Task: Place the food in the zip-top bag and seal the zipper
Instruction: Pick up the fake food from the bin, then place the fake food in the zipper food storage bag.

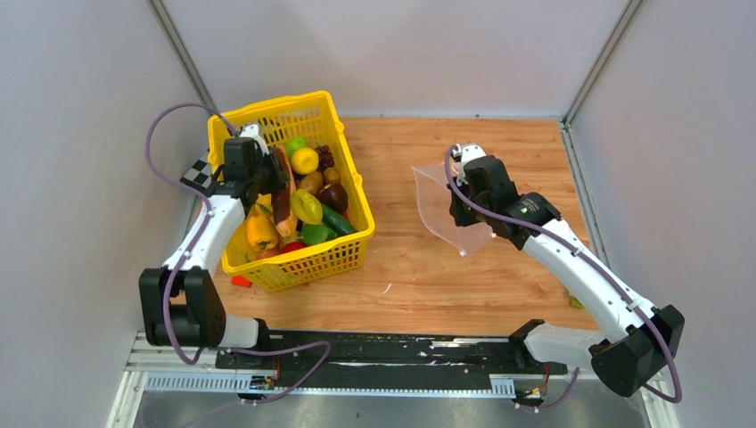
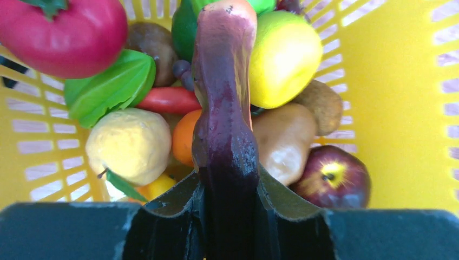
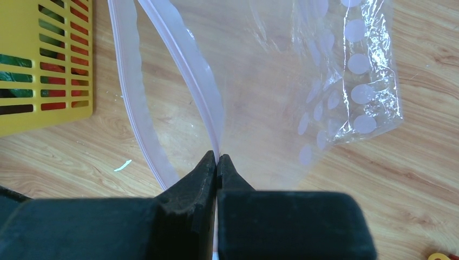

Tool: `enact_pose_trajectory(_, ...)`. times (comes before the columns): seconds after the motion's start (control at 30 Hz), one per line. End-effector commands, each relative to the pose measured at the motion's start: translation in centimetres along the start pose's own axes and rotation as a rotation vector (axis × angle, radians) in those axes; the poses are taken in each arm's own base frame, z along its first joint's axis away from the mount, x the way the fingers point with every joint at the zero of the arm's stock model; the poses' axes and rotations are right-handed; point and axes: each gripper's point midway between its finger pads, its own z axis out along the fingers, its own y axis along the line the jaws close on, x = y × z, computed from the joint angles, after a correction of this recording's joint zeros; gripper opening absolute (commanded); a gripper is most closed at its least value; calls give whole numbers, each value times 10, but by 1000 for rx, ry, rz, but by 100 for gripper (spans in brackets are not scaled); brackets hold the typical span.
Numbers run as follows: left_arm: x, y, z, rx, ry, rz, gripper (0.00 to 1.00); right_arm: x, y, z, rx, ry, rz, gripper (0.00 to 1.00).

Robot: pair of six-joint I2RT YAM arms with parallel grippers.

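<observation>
A: From above, our left pincer (image 1: pixel 266 178) sits in the basket (image 1: pixel 303 267), far left. The bag (image 1: pixel 437 205) is held at right, well apart.
B: Left wrist: we grip a long orange piece of food with a dark purple face (image 2: pixel 224 108).
A: Right wrist: our right pincer (image 3: pixel 216 160) pinches the zipper (image 3: pixel 194 76), mouth open. Next, we judge, lift it out and carry it over.

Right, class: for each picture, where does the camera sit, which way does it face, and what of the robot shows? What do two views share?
Top external: above and behind the robot, looking down on the table; left arm and right arm show, bases nearest.
Left wrist: on the left arm, looking into the yellow basket; the left gripper grips a long orange piece of food with a dark purple face.
Right wrist: on the right arm, looking down at the zip-top bag; the right gripper pinches the zipper.
Shared: the yellow basket appears in all three.
</observation>
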Motion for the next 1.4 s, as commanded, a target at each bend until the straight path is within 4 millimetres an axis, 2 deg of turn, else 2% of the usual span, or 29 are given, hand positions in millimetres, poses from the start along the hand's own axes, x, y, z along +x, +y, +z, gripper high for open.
enact_pose_trajectory(0.0, -35, -12, -43, 13, -137, 48, 28, -20, 7, -10, -46, -105, 30, 0)
enact_pose_trajectory(0.23, -67, -18, -92, -2, -273, 62, 29, -27, 14, -15, -87, -156, 56, 0)
enact_pose_trajectory(0.33, -75, -30, -110, 49, -309, 69, 29, -30, 15, -17, -94, -177, 73, 0)
enact_pose_trajectory(0.5, -82, -81, -143, 308, -336, 65, 28, -40, 15, -19, -93, -237, 128, 0)
enact_pose_trajectory(0.6, -93, -113, -175, 489, -416, 31, 28, -44, 18, -19, -110, -261, 163, 0)
enact_pose_trajectory(0.73, -108, -137, -213, 601, -497, 38, 29, -46, 24, -20, -145, -276, 207, 0)
enact_pose_trajectory(0.8, -108, -154, -228, 686, -508, 41, 30, -48, 29, -21, -172, -291, 222, 0)
enact_pose_trajectory(0.87, -103, -173, -237, 773, -482, 55, 31, -49, 31, -22, -184, -297, 240, 0)
enact_pose_trajectory(0.93, -90, -189, -235, 830, -418, 84, 32, -51, 31, -22, -187, -304, 255, 0)
enact_pose_trajectory(1.07, -48, -226, -234, 938, -271, 130, 32, -54, 31, -24, -187, -327, 271, 0)
enact_pose_trajectory(1.27, 20, -266, -236, 1031, -75, 164, 32, -57, 32, -23, -200, -355, 282, 0)
enact_pose_trajectory(1.37, 40, -284, -236, 1057, -25, 185, 28, -55, 35, -22, -217, -353, 286, 0)
